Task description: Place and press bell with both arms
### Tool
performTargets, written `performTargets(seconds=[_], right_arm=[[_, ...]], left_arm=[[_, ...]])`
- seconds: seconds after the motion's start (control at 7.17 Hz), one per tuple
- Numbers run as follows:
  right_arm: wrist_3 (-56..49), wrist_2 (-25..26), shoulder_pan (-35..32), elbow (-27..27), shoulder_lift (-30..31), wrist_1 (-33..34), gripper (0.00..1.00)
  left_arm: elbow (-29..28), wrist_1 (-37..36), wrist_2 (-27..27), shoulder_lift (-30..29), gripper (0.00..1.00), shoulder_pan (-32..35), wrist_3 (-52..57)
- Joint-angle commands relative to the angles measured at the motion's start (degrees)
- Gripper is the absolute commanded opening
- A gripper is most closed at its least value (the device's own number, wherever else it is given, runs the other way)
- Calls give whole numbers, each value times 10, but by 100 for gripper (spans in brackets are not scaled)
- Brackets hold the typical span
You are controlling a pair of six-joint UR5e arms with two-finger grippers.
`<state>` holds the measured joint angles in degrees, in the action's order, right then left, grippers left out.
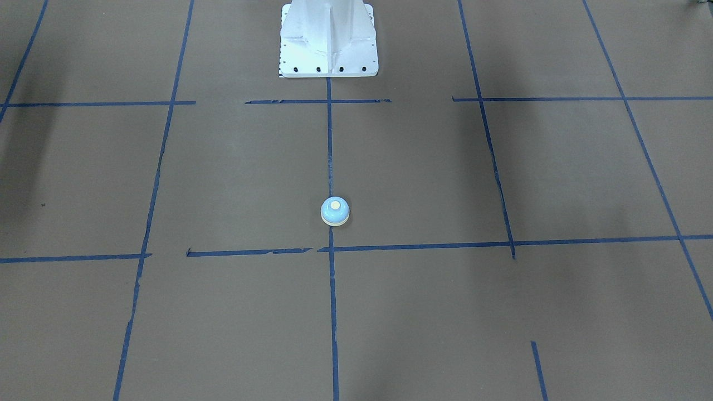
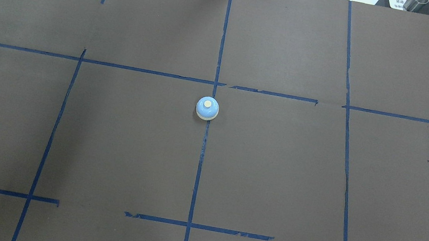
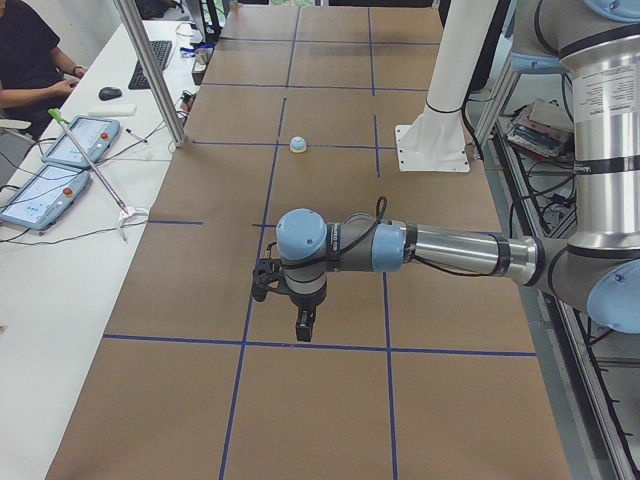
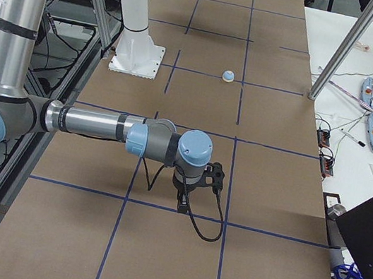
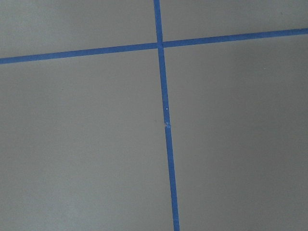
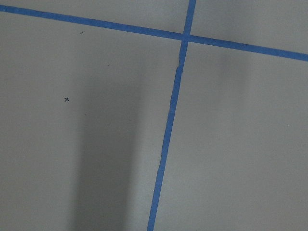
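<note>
Starting closest in from the left-end camera: the left arm [image 3: 440,250] stretches out level over the brown-papered desk [image 2: 276,171]. Its wrist is bent so the jaws point straight down near a crossing of the blue tape lines [image 2: 199,171]. The jaws are just a small dark shape from that side, so I honestly can't tell if they're released or clenched. The left wrist cam only gives bare paper and a tape cross [image 5: 160,45].

Same deal from the other end. The right arm [image 4: 96,124] reaches out level, jaws hanging downward with a black cable [image 4: 204,228] looping under them. Again I can't tell whether they're released or clenched. Its wrist cam has another tape crossing [image 6: 185,37] and a tiny x mark [image 6: 67,99] on the paper.

Further along the desk sits the bell [image 2: 207,108], upright with the cream button on top. It's right on the centre tape line, just on the robot's side of the cross line nearer the operators. It's well apart from both arms and nothing is touching it.

At about the same depth, off toward the robot's edge, is the white pedestal [image 3: 440,110]. Past that, on the operators' side, there's a metal pole [image 3: 150,70], a couple of pendant tablets [image 3: 80,140] and a person in black [image 3: 25,60] at a keyboard.
</note>
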<state>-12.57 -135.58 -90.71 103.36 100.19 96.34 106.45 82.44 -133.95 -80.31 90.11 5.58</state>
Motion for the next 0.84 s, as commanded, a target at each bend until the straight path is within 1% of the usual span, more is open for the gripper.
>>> performTargets(seconds=[0.0, 0.7], right_arm=[[1, 0, 0, 0, 0, -1, 100], [6, -1, 0, -3, -1, 0, 100]], left_arm=[[-10, -4, -1, -3, 100, 0, 2], [-1, -4, -4, 9, 100, -1, 4]])
